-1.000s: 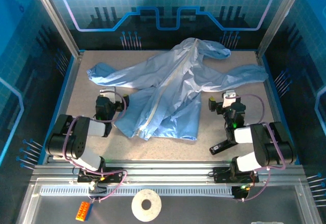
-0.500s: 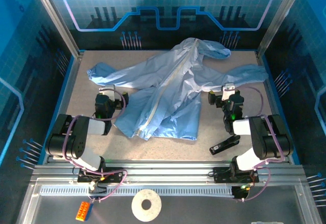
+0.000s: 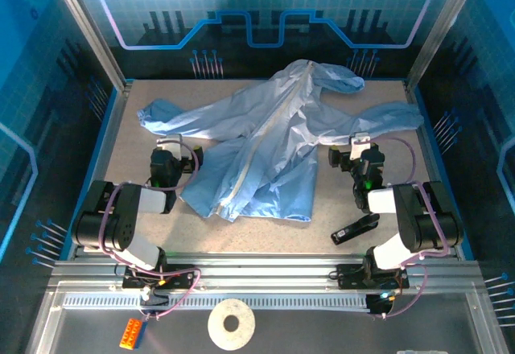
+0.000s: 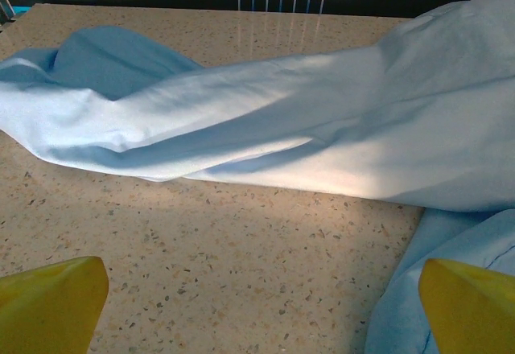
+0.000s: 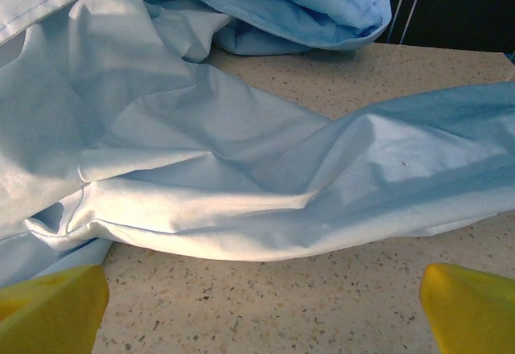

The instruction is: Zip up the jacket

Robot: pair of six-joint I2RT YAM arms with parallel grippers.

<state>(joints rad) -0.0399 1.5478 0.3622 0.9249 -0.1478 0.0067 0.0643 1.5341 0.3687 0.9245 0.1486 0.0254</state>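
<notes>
Jacket (image 3: 273,141) lies crumpled across the desk (image 3: 265,235). My left tool (image 3: 177,150) and right tool (image 3: 348,152) stand spread wide near its sleeves, pinching nothing

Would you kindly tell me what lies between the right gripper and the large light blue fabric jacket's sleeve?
A bare strip of speckled beige tabletop separates the right gripper from the light blue jacket sleeve, in the right wrist view.
</notes>
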